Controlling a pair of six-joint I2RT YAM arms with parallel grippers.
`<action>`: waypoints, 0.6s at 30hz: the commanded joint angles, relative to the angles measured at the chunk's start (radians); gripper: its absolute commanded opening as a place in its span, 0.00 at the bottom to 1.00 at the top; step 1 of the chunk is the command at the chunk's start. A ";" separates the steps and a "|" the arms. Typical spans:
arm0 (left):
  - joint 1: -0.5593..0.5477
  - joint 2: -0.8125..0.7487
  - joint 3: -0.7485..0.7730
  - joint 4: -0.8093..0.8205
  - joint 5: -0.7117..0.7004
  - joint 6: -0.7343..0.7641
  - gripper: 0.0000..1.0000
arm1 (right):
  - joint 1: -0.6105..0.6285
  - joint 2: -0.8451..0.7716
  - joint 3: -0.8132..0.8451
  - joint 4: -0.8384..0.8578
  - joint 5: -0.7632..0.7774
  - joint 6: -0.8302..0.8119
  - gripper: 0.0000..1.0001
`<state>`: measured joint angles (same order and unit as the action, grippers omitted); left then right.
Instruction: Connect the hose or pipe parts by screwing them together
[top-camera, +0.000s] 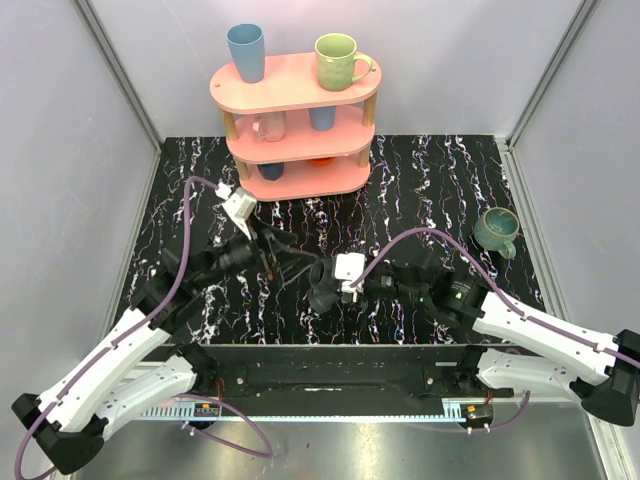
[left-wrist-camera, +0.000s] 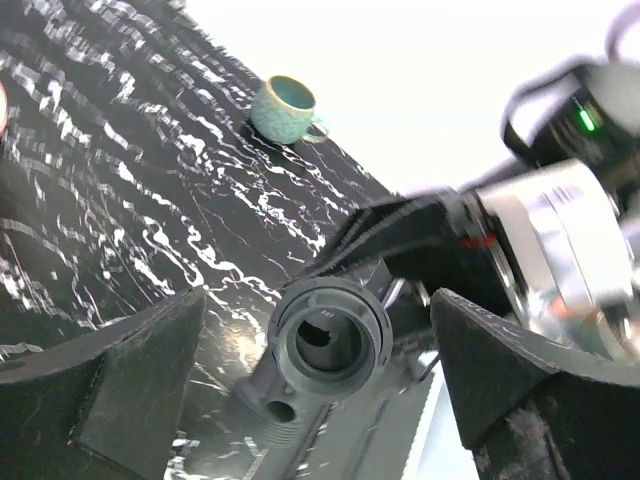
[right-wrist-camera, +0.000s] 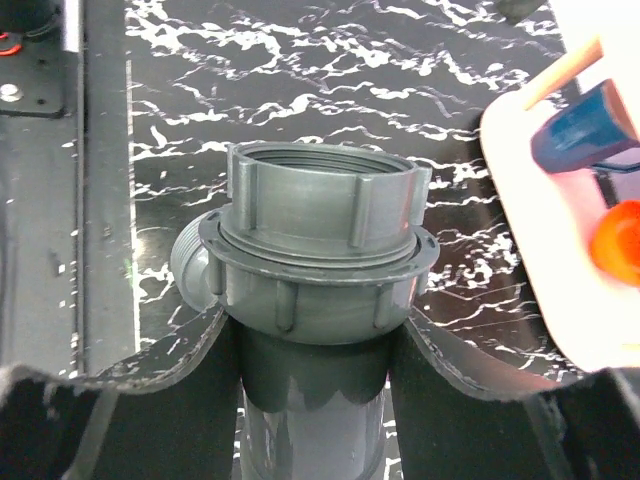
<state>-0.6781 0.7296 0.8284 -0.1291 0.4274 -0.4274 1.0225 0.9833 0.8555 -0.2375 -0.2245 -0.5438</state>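
Observation:
The hose or pipe parts (right-wrist-camera: 320, 235) are dark grey plastic: a tube with two ribbed ring nuts stacked at its end and a threaded side branch (right-wrist-camera: 193, 265). My right gripper (right-wrist-camera: 315, 340) is shut on the tube just below the nuts and holds it above the table. In the left wrist view the round open end (left-wrist-camera: 330, 338) faces the camera. My left gripper (left-wrist-camera: 320, 385) is open, one finger (left-wrist-camera: 120, 390) on each side of that end and clear of it. From above, the left gripper (top-camera: 288, 260) and right gripper (top-camera: 325, 285) meet mid-table.
A pink three-tier shelf (top-camera: 295, 85) with cups stands at the back, its edge close on the right in the right wrist view (right-wrist-camera: 540, 200). A teal mug (top-camera: 497, 230) sits at the right. A metal rail (top-camera: 330, 365) runs along the near edge.

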 joint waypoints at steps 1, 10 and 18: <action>0.012 0.027 0.074 -0.127 -0.245 -0.443 0.98 | 0.008 -0.026 -0.018 0.168 0.106 -0.088 0.00; 0.040 0.152 0.123 -0.217 -0.101 -0.726 0.86 | 0.008 -0.011 -0.067 0.274 0.152 -0.139 0.00; 0.038 0.192 0.101 -0.227 -0.075 -0.754 0.76 | 0.008 0.041 -0.044 0.276 0.186 -0.160 0.00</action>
<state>-0.6403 0.9123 0.8986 -0.3695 0.2958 -1.1316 1.0233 1.0096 0.7784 -0.0463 -0.0849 -0.6769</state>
